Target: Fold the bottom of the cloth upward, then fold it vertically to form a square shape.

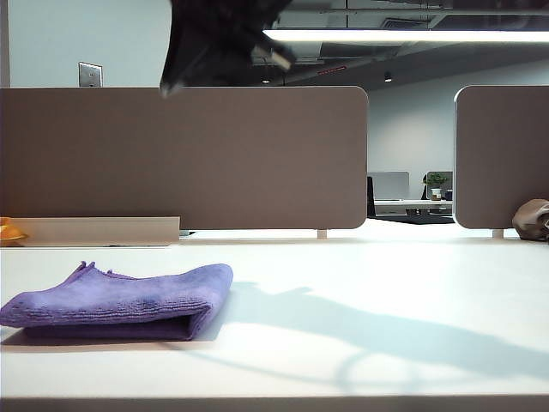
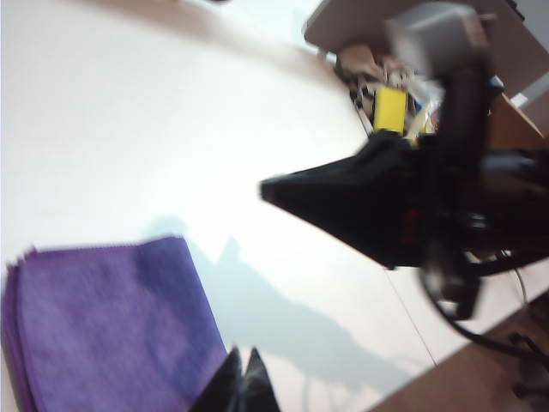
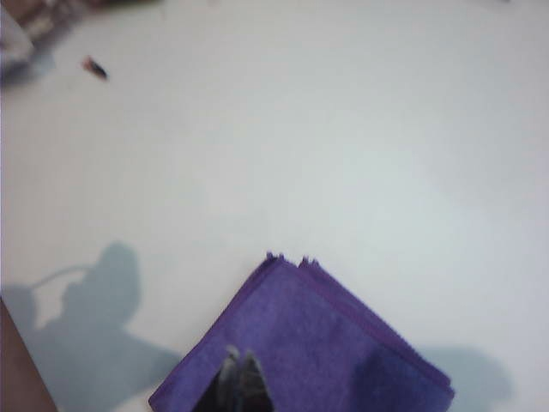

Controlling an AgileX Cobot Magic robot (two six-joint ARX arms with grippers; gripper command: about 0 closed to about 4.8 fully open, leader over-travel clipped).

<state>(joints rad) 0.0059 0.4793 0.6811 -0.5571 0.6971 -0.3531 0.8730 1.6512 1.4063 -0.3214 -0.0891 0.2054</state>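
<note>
cloth (image 1: pixel 120 300): folded into a thick, several-layered pad on the near left of the table (image 1: pixel 369 292); seems roughly square, so the folding looks done or close to it.
left gripper (image 2: pixel 244 378): fingers pressed together, nothing between them; it hangs above the table just past the cloth's edge.
right gripper (image 3: pixel 240 378): fingers together and empty too, held above the cloth near one corner (image 3: pixel 287 259); in the exterior view a dark arm (image 1: pixel 214 39) shows high at the top.
risk, springing open: the plush layers could relax and lift, since nothing pins them.
risk, snag: a fingertip dipping low could catch the fuzzy pile and drag the top layer askew.
risk, uneven stack: hems at the corner sit slightly staggered, so the square may look ragged.
cloth material: soft lavender microfibre, fuzzy nap, stitched hem, rounded fold along the right side.
table surface: smooth, pale, matte, offering little grip on the cloth.
</note>
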